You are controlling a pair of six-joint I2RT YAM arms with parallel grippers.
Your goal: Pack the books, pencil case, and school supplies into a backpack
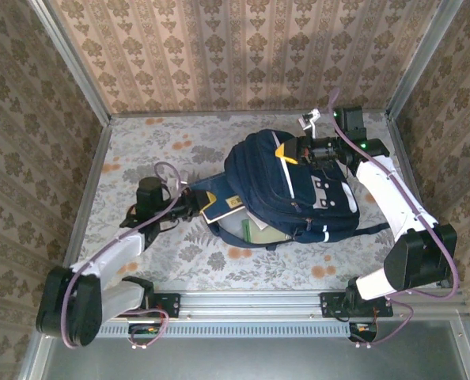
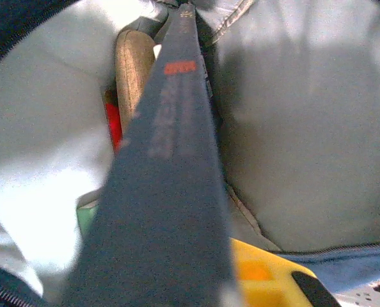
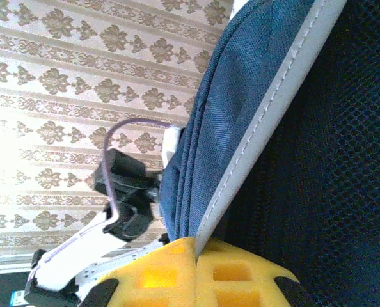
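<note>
Book going in: left end effector [image 1: 189,201] clamps the navy book [image 2: 171,192], its far end inside the backpack [image 1: 314,198] ahead; right end effector [image 3: 196,265] pinches the backpack's rim open. Next, I'd say: slide deeper, then release.

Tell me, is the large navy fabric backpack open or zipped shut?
Open. The backpack's mouth gapes leftward, a thin dark book sits partway in, pale lining showing.

even, bright light over the backpack [image 1: 306,186]; inside it the pale lining [image 2: 36,160] glares white (the book [image 2: 167,192] there blurs, too close).
</note>
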